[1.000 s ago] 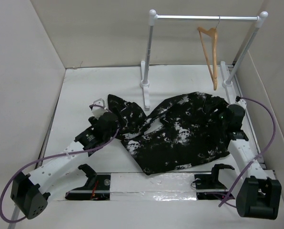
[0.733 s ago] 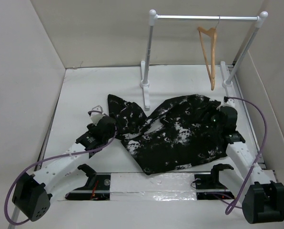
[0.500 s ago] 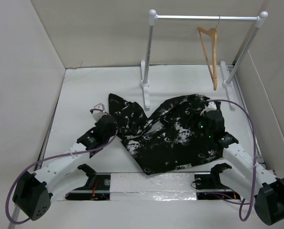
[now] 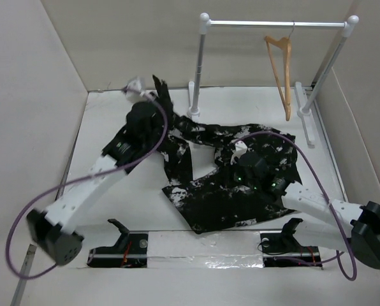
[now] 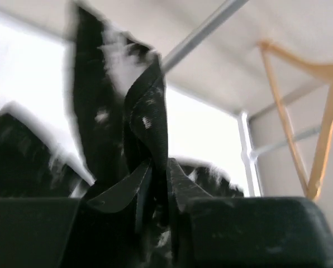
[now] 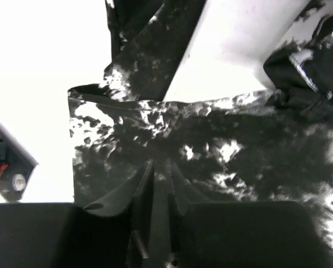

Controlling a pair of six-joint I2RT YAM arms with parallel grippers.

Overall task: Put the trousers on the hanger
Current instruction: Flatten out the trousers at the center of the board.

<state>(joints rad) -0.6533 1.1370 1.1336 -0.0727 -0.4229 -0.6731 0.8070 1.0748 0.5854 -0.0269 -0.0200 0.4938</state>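
Black splattery fabric is pretty much all over this one: the trousers [image 4: 241,191] are sprawled across the middle of the white table [image 4: 113,121]. Most of them lie flat and rumpled toward the right side, with one end held up off the surface at the back left. That raised bit is in the left gripper [image 5: 158,167], which sits high up near the back wall. The left wrist view shows its fingers clamped on a folded edge of the cloth, so the fabric stands up in a twisted strip above them. From there the cloth runs down and to the right, just in front of the foot of the left post of the rack [image 4: 203,70], and into the main heap. The right gripper [image 6: 159,170] reaches in from the right, above the middle of the trousers. Its fingers are drawn close together, though it's dark in there, so I can't tell how much fabric it's got between them, if any. The wooden hanger [image 4: 280,70] hangs by its hook from the rail of the rack at the back right, turned edge-on to the top camera. It isn't touching the trousers and is well apart from both grippers.
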